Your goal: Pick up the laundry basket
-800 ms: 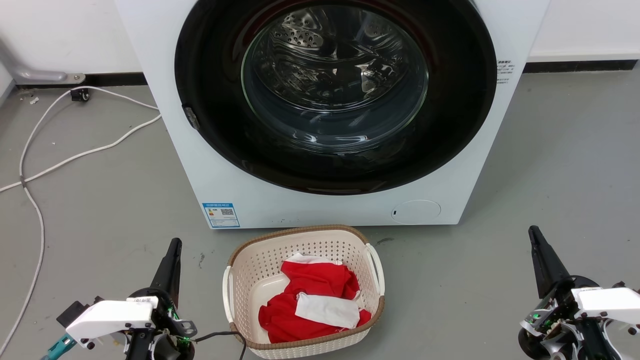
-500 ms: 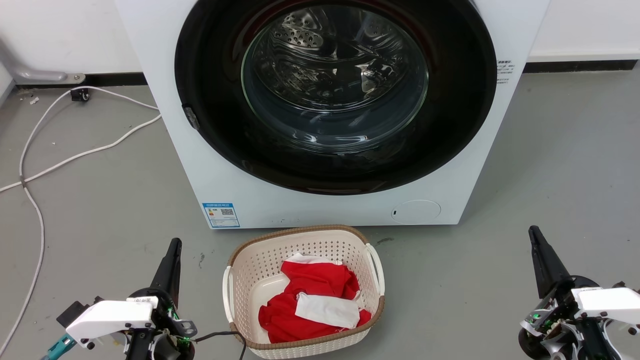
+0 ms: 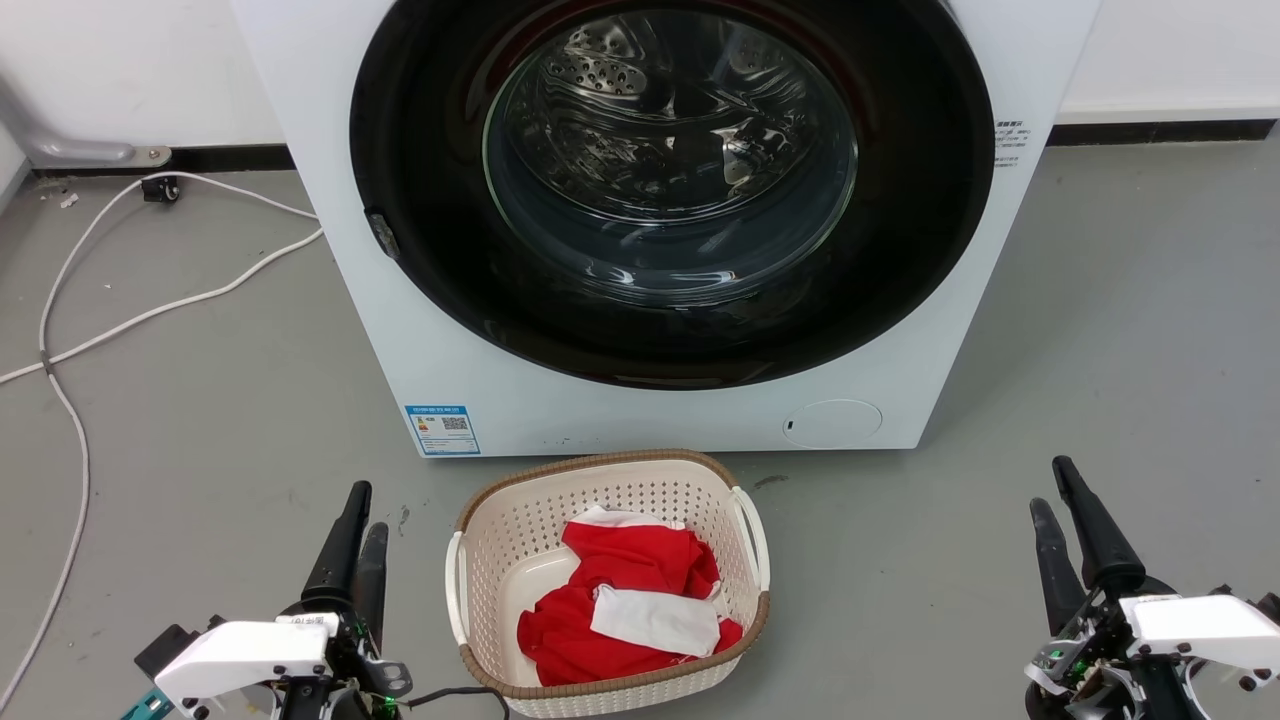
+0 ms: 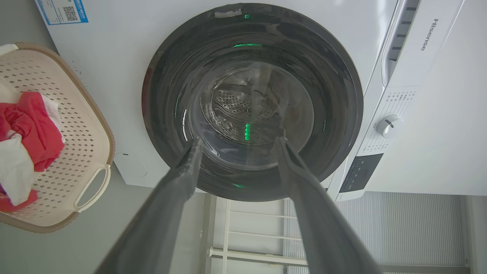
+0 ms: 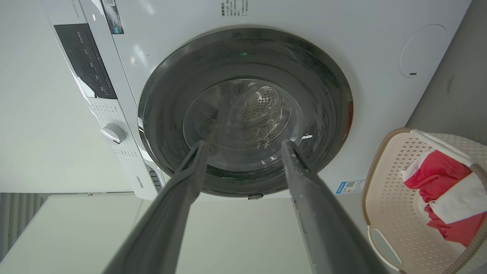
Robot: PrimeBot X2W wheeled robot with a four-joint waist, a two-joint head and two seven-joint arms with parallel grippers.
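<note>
Washer looms ahead; the laundry basket sits on the floor just before it, between my arms, handles facing sideways. My left gripper, fingers parted, is near it; my right gripper, also parted, stands well apart.

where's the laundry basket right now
In the head view, the laundry basket sits on the floor at bottom centre, just in front of the washing machine, between the left gripper and the right gripper.

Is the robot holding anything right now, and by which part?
Nothing. The left gripper and right gripper are both open and empty, either side of the laundry basket.
</note>
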